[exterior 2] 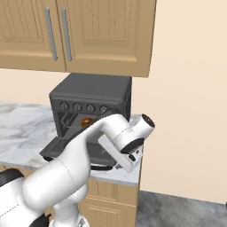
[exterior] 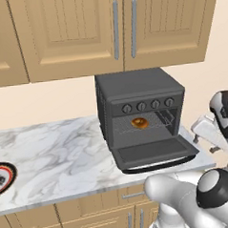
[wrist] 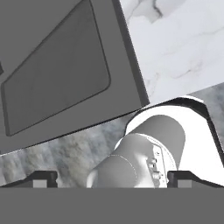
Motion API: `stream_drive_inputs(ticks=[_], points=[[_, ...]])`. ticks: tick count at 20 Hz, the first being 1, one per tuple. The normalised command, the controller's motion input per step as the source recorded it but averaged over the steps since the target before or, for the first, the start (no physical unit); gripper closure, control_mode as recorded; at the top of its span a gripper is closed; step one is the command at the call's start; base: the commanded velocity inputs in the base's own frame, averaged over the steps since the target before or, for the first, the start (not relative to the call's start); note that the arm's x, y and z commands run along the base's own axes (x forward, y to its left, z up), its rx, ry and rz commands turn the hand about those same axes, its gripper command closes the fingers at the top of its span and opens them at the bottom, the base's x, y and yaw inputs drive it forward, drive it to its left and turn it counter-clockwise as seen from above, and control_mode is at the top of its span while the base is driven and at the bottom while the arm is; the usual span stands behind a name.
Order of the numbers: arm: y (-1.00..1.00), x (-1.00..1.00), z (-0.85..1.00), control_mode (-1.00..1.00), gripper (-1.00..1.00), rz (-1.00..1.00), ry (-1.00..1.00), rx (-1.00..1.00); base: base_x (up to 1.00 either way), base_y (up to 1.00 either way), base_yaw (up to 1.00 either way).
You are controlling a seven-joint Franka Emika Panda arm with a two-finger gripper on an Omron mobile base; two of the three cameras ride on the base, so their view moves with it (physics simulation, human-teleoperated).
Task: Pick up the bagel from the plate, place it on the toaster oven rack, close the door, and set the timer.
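Marble counter (exterior: 56, 153) carries my toaster oven (exterior: 139, 97) at its right end, door (exterior: 154, 152) dropped flat over the front edge because the bagel (exterior: 139, 123) already sits on the rack (exterior: 150, 123), so my gripper (wrist: 112, 179), fingers spread and empty, hangs off the door's right corner.

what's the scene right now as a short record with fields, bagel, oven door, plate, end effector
bagel: bagel lies on the rack inside the toaster oven
door: door dropped open, lying out flat over the counter
plate: plate at the left edge of the counter, nothing seen on it
end effector: end effector open, holding nothing, just off the open door's right side, near the counter's front edge
left to do: close the door, set the timer with one of the knobs
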Motion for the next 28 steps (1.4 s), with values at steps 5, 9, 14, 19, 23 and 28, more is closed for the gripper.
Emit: stream_drive_inputs(ticks=[5,9,14,19,23,28], points=[[0.00,0.00,-0.31,-1.00,-1.00,0.00,0.04,0.15,0.00,0.00,0.00],[0.00,0.00,-0.23,-1.00,-1.00,0.00,0.00,0.11,0.00,0.00,0.00],[0.06,0.00,-0.10,-1.00,-1.00,0.00,0.00,0.09,0.00,0.00,0.00],[0.19,0.05,-0.01,-1.00,-1.00,0.00,0.00,0.07,0.00,0.00,0.00],[0.11,0.11,-0.06,-1.00,-1.00,-0.02,0.00,0.02,0.00,0.00,0.00],[0.00,0.11,-0.16,-1.00,-1.00,-0.07,-0.01,0.00,0.00,0.00,0.00]])
